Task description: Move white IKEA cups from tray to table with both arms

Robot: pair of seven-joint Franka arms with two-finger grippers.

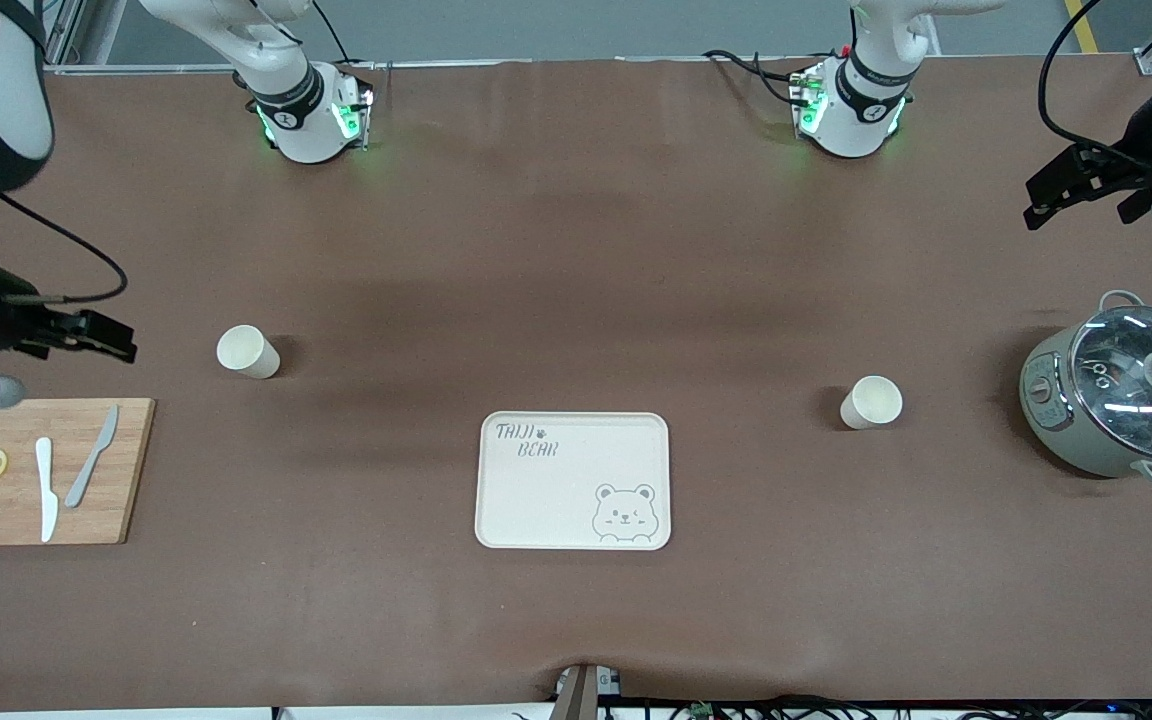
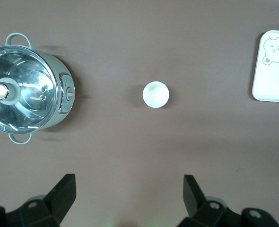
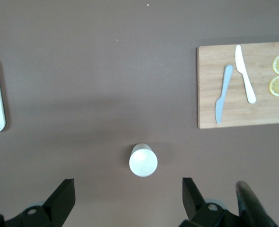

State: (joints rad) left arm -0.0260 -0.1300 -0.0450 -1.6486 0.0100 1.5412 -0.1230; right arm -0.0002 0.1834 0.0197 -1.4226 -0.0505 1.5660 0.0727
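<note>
Standing upright: two smooth tapered cups (image 1: 248, 351) (image 1: 871, 402) | flat rounded-rectangle tray (image 1: 573, 481)

Tray (image 1: 573, 480) printed with lettering, beside bear drawing.

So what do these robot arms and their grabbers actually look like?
Both arms are glossy white with black joint bands, green lights glowing at their bases and black cables trailing. The left gripper and right gripper are small and black, each with two wedge-shaped fingers.

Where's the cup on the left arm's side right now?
The cup stands upright on the table between the bear-print tray and the lidded pot.
</note>
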